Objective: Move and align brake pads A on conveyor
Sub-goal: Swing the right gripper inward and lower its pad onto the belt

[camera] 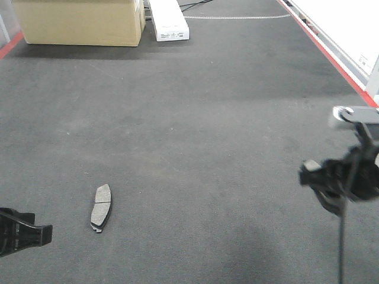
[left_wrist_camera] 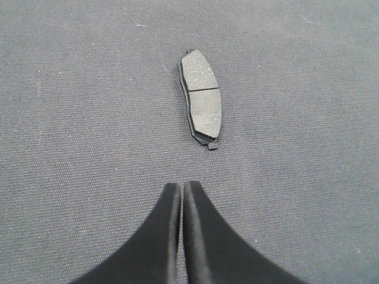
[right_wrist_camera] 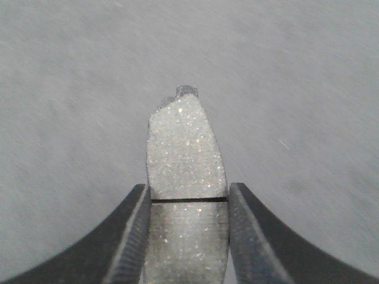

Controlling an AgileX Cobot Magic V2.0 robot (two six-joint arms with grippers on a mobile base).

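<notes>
In the front-facing view, one brake pad, the resting pad (camera: 101, 207), is seen lying flat on the conveyor (camera: 195, 118), friction face up, low and to the left. The left gripper (camera: 22, 234) is seen near it at the lower left edge. The right gripper (camera: 334, 177) hangs over the belt at the far right, blurred, but with a pad to be made out in its jaws. A cardboard box (camera: 80, 21) and a white box (camera: 169, 21) stand at the far end.

In the left wrist view, the left gripper (left_wrist_camera: 180, 187) is shown with its jaws clenched together on nothing. It is pointed at the resting pad (left_wrist_camera: 200, 97), which lies ahead, apart from the tips.

In the right wrist view, a second pad, the carried pad (right_wrist_camera: 186, 148), is grasped across its width, at the centre groove, by the jaws of the right gripper (right_wrist_camera: 188, 189). The belt beneath is streaked.

The step in hand is judged to be the bringing of the carried pad towards its place. For the next move, it would need to be lowered flat onto the belt beside the resting pad, with its long axis matched to that pad's, and released only once fully supported.
</notes>
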